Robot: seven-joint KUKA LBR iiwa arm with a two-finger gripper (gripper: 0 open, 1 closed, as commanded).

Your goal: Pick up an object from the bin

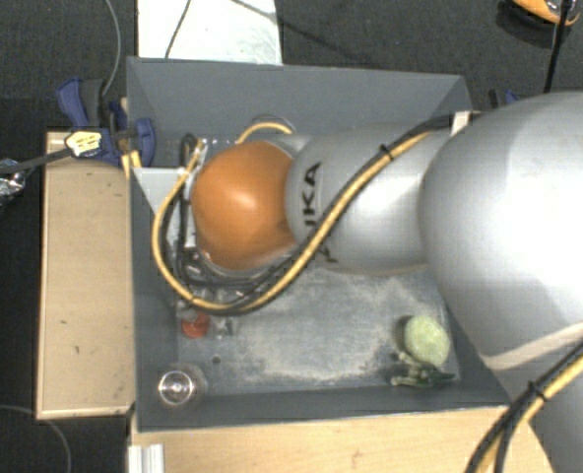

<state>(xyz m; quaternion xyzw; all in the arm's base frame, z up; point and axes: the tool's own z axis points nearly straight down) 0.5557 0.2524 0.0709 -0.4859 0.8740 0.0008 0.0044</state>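
A small red object (193, 325) lies on the floor of the grey bin (301, 92), close to the left wall and somewhat toward the near-left corner. Its shape is too small to make out beyond a squat red lump with a paler bit just beside it on the right.

The dark end effector (206, 299) hangs just above this red object. Most of it is tucked under the rounded orange cover (240, 205) on the wrist. From this angle one cannot tell whether the end effector is spread or pressed together. It is equally unclear whether it touches or pinches the red object.

A yellow cable (163, 254) loops from the wrist around the left of the orange cover and back under it. The silver arm (370, 205) reaches in from the right, its bulk covering the bin's right side.

In the near-left corner, apart from the red object, sits a round shiny cap-like thing (176, 386). Well away, near the front wall toward the right, rests a pale green ball (426, 338). A small dark item (418, 374) lies just beside it on the near side. The bin floor between them is scuffed and dusty.
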